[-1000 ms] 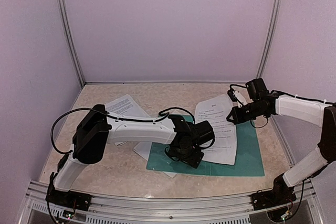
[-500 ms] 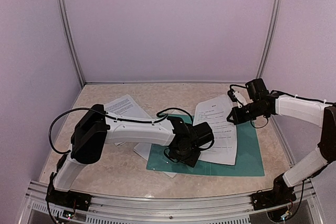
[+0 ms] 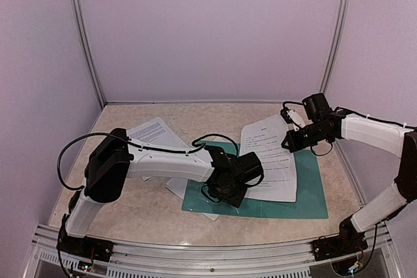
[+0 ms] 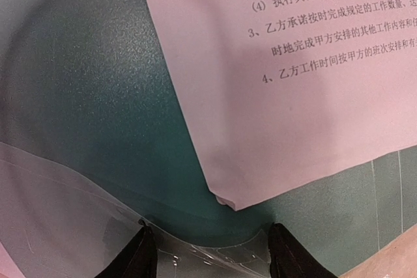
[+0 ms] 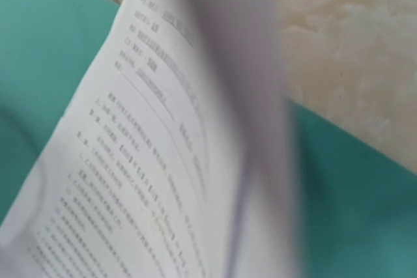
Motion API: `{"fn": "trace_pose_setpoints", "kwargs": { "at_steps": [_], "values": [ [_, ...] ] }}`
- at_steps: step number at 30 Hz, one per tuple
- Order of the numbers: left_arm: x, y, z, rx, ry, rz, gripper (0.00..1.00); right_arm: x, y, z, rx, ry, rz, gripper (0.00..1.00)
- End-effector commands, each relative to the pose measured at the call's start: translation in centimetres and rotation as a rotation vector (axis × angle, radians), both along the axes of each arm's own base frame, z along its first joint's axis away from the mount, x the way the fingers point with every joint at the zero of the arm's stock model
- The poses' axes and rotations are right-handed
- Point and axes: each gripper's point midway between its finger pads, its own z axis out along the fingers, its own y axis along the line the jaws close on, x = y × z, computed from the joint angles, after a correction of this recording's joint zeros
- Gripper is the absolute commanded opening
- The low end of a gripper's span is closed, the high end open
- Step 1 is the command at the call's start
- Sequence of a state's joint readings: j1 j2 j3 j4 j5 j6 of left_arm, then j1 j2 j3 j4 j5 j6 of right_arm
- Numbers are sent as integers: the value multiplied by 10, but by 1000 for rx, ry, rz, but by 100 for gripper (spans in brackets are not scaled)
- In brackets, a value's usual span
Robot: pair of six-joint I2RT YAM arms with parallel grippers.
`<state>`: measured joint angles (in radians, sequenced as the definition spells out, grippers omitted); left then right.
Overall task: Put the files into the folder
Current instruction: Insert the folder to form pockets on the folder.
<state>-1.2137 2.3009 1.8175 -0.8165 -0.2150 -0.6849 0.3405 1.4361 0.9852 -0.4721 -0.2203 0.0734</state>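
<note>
Thin dark teal card folder (image 3: 313, 193) is laid flat at lower centre-right of top view, on beige marbled table (image 3: 195, 114). White paper sheet printed w/ black text (image 3: 270, 161) is spread over folder's middle. Its upper-right edge is pinched by right gripper (image 3: 289, 142), jaws clenched, and lifted off the card. Left gripper (image 3: 227, 188) is held low by sheet's lower-left corner. In left wrist view its black fingertips (image 4: 144, 255) are seen apart, nothing grasped, w/ clear plastic film (image 4: 65, 213) at bottom left. More printed sheets (image 3: 153, 131) are seen at centre-left, partly under left arm.
</note>
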Motion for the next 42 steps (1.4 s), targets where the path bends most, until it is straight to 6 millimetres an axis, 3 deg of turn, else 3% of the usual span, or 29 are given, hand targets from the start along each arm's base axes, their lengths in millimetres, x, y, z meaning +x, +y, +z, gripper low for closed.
{"fn": "trace_pose_setpoints", "kwargs": {
  "at_steps": [1,17,23,36,42],
  "values": [
    [-22,31,-44,127,100,-2,55,-3,8,1,3,10,42,0],
    [-22,26,-33,89,67,-23,63,-11,38,-19,87,60,144,0],
    [-22,24,-26,75,43,-32,73,-15,47,-26,110,81,164,0],
    [-22,33,6,89,-71,-75,99,-8,45,-24,102,69,127,0],
    [-32,39,28,13,-60,-112,99,-10,50,-30,156,85,112,0]
  ]
}}
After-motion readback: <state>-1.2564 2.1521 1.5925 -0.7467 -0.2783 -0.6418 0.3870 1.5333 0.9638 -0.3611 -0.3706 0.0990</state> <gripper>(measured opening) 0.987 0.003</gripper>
